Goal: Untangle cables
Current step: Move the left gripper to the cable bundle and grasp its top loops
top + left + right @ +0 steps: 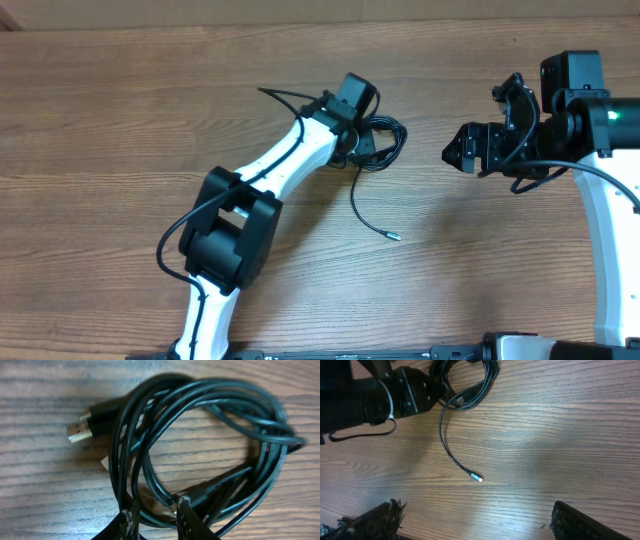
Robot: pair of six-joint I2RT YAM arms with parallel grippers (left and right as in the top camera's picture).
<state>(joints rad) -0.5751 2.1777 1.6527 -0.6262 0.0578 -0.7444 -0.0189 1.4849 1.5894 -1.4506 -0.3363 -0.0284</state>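
Desk (pixel 100 100): bare wood, which carries everything here.
Left arm (pixel 290 160): reaches from the near left edge toward the middle and ends right over the coil, so that its wrist looks straight down on the bundle.
Left jaws: narrow. One finger (pixel 189 519) stands on each side of a few strands at the near edge of the coil, with a little wood showing between them. Whether they already pinch cannot be told. Taking only an edge would probably free a few strands and leave the rest lying.
Cables (pixel 122 450): one loose coil flat on the desk at centre, its loops crossing over one another, which is likely why a single pull would not clear it.
Plug (pixel 79 433): flat and silvery, sticking out of the coil's left side in the left wrist view.
Loose strand (pixel 440 430): runs out of the coil toward the near side and ends in a small silvery tip (pixel 478 479), clear of both arms. It is the easiest end to draw out.
Right jaws: wide and empty, fingers (pixel 380 520) far apart, held to the right of the coil, seemingly placed to take a second hold.
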